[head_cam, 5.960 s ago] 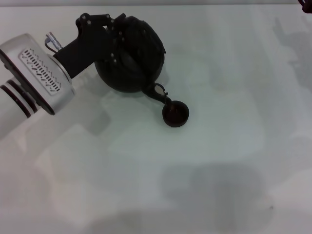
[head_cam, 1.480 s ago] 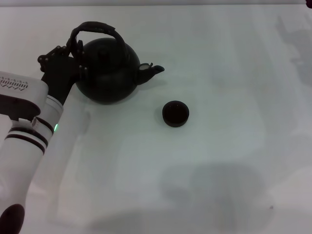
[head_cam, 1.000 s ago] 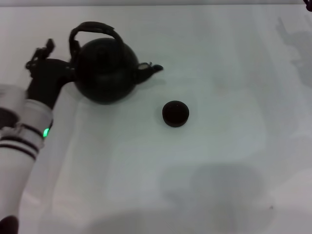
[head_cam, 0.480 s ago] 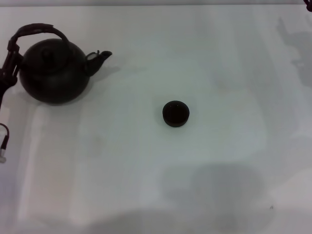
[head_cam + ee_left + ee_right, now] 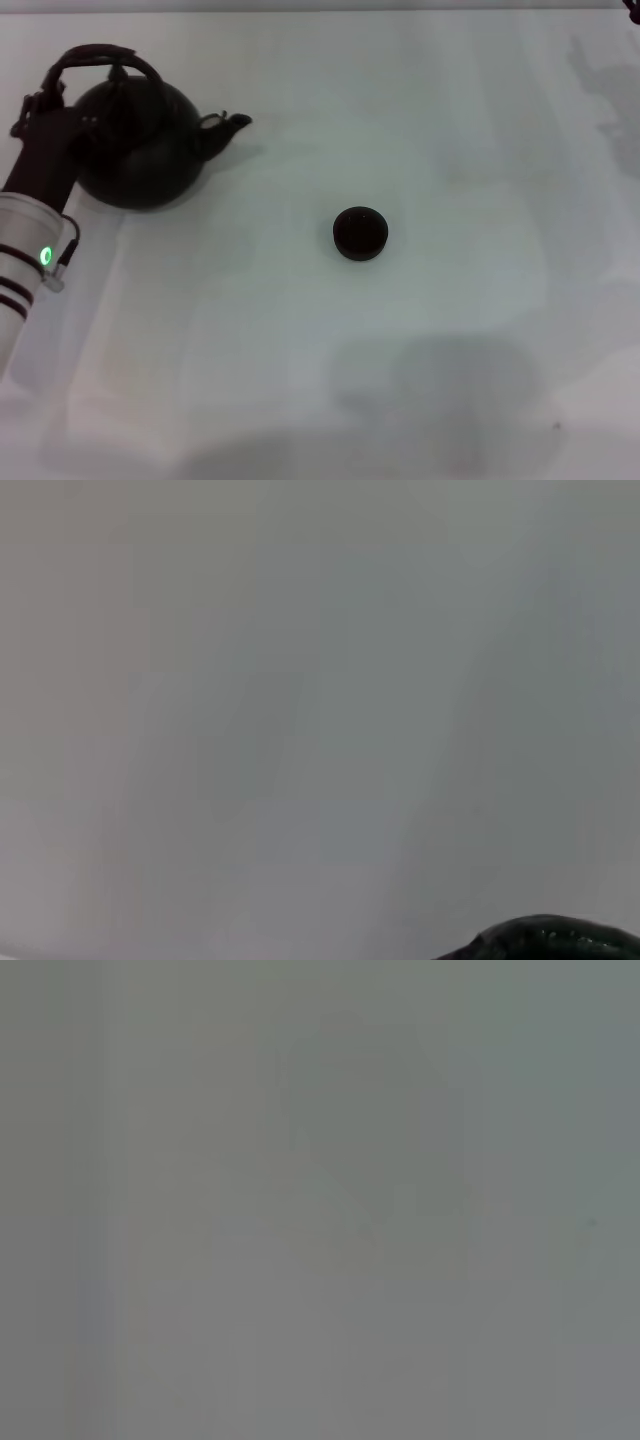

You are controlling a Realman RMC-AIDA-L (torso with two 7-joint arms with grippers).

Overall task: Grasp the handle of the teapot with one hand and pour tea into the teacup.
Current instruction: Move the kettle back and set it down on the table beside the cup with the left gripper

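The matte-black teapot (image 5: 140,150) stands upright at the far left of the white table (image 5: 330,380), its stubby spout (image 5: 232,124) pointing right toward the teacup. My left gripper (image 5: 42,102) is at the left foot of the arched handle (image 5: 100,52) and is open. The white left arm (image 5: 22,270) runs down to the lower left. The tiny black teacup (image 5: 360,233) sits alone mid-table, well right of the spout. A dark textured edge of the teapot (image 5: 550,940) shows in the left wrist view. Only a dark sliver of my right gripper (image 5: 633,6) shows at the far right corner.
Bare white tabletop (image 5: 450,120) lies between the teapot and the teacup and all around the cup. The right wrist view holds only blank grey surface.
The teapot, tilted over the teacup six seconds ago, is upright. It then moved left away from the cup with my left gripper, and in the last half second shifted slightly back right.
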